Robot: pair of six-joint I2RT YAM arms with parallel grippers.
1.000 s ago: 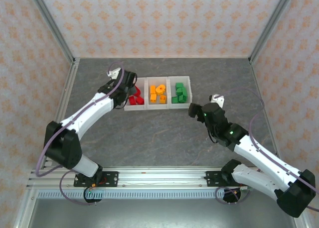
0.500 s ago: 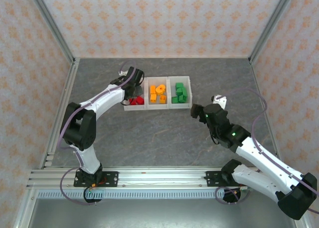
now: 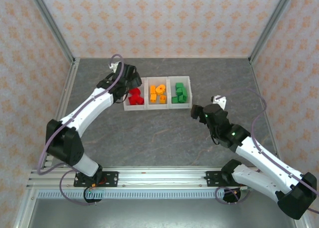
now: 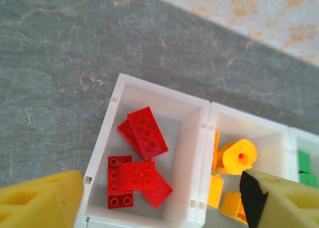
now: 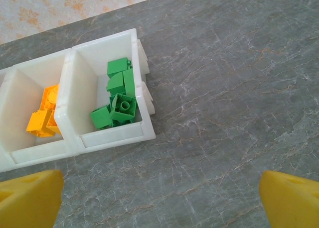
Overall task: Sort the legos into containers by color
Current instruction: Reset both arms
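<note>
Because sorted by color: red legos (image 4: 144,133) together in left-end container (image 4: 102,148). Left gripper (image 3: 130,84) overhead, wide, empty. Right gripper (image 3: 194,110) wide, empty.

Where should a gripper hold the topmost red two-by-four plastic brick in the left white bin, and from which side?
Probably across the long side faces of the red two-by-four brick, coming down from above. It lies studs down, diagonal, atop other red bricks; the walls of the white bin block a sideways approach, so turn the jaws to match.
</note>
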